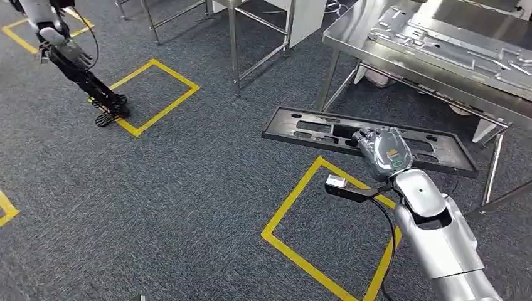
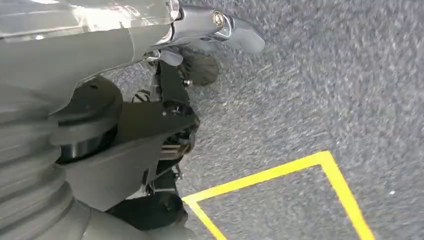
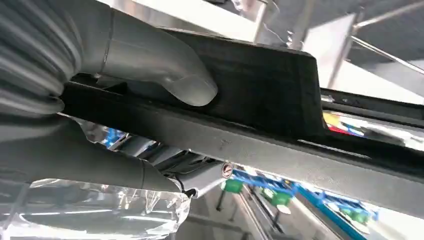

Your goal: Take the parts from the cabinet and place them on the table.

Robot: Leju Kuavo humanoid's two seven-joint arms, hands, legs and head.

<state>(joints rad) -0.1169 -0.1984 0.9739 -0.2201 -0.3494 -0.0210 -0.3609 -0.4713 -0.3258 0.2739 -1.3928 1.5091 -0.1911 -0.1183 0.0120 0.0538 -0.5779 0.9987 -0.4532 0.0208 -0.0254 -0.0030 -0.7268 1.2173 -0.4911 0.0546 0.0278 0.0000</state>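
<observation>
Long black slotted part, flat and rectangular, held level above the carpet at 3 o'clock, near the steel table. Right hand grips it, thumb pressed underneath. Left hand: finger state cannot be told.

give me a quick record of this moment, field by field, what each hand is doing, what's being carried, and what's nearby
right hand: right hand grips the long black part near its middle, held above the floor
thumb: grey thumb pressed on the part's flat face in the right wrist view
left hand: left hand hangs low over the carpet, holding nothing, fingers pointing down
table: steel table ahead on the right, with a pressed metal panel on it
floor: grey carpet with yellow tape squares
task stage: part carried, not yet on the table
</observation>
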